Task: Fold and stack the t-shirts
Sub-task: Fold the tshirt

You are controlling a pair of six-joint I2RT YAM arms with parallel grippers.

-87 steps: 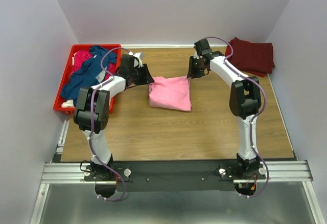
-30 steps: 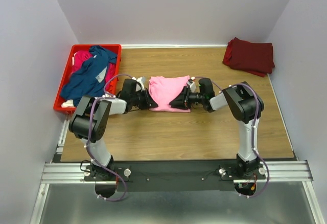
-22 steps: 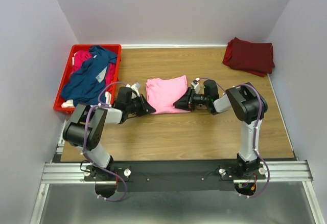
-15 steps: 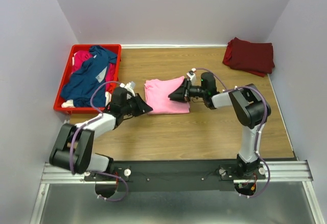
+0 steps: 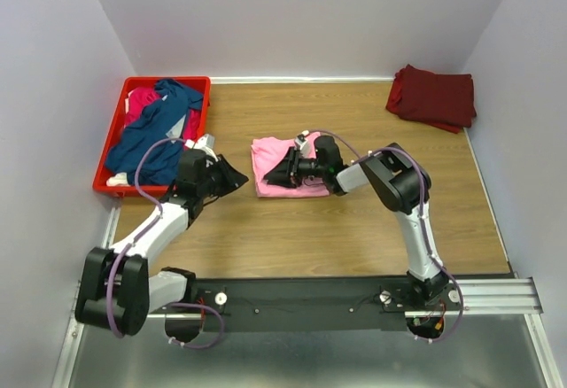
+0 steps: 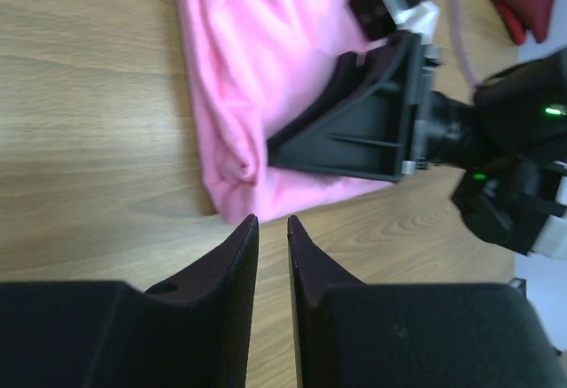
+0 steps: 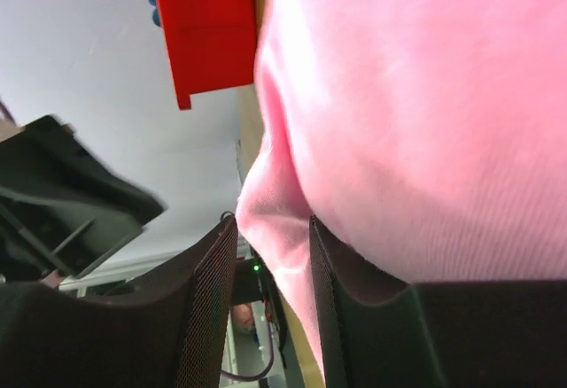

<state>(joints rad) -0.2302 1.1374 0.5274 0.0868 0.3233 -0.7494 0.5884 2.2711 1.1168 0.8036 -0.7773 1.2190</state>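
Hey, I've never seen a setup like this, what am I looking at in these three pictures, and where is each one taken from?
These are two robot arms bolted at the near edge of a wooden table, each ending in a two-finger gripper. The wide picture comes from a fixed camera above and behind them; the other two come from cameras on the wrists, each looking out past its own jaws. In the middle lies a partly folded pink t-shirt. The right gripper is closed on a fold of it. The left gripper sits beside the shirt, jaws slightly apart, holding nothing. At the left, a red crate holds a navy t-shirt and a magenta t-shirt. A folded maroon t-shirt lies in the far right corner.
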